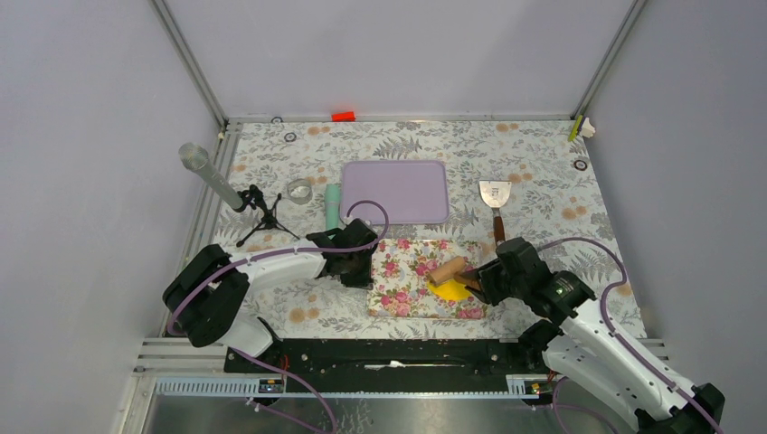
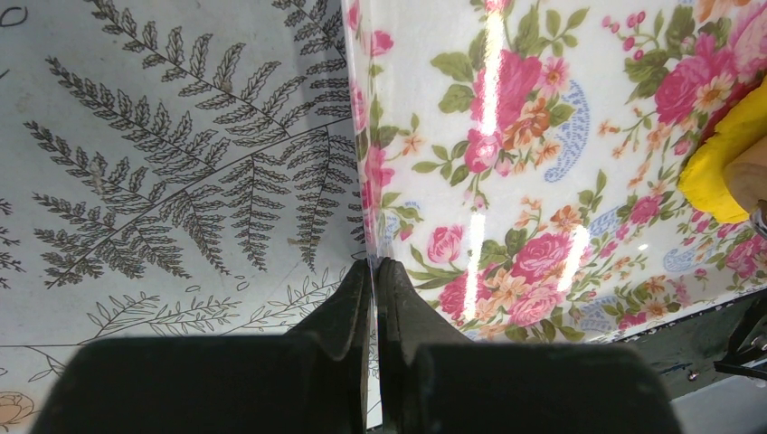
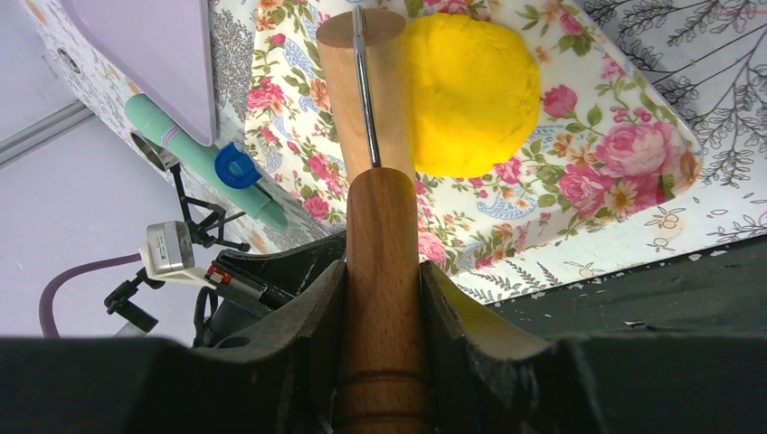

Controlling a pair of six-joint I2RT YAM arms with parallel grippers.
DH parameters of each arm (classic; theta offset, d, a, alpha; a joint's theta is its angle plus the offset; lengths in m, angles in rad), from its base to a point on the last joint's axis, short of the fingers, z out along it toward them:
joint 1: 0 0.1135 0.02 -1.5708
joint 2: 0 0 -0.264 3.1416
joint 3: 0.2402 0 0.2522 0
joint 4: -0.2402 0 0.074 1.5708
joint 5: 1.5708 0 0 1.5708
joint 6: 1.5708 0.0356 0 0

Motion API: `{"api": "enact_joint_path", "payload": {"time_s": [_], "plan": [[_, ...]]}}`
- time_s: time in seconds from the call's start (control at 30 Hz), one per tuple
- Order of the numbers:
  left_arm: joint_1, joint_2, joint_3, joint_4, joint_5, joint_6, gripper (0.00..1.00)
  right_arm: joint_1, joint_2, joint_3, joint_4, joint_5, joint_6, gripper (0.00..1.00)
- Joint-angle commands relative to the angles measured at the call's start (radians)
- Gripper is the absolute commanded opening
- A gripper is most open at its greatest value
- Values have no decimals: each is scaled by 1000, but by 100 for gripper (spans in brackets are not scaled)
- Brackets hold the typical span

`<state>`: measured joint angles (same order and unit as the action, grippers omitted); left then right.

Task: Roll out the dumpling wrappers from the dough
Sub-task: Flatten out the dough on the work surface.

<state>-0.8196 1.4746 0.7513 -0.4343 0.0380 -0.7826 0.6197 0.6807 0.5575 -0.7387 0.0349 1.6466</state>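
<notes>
And the right gripper (image 3: 382, 280) grasps the rolling pin (image 3: 366, 90), its barrel running straight ahead against the far side of the dough (image 3: 470, 90) on the floral mat (image 2: 543, 136), while the clenched left gripper (image 2: 374, 280) is seemingly pinching the mat's edge.

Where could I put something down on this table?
The purple mat is bare. So is the left half of the flowery board, between the left gripper and the dough, and the cloth right of the scraper. It's crowded at back left: microphone stand, clear ring, green tube.
</notes>
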Motion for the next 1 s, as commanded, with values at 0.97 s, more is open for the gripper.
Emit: {"api": "enact_joint_path", "payload": {"time_s": [0.97], "plan": [[-7,-59,-38,-149,-102,84,0,-50,285,128,-297,-40,-96,0]]}}
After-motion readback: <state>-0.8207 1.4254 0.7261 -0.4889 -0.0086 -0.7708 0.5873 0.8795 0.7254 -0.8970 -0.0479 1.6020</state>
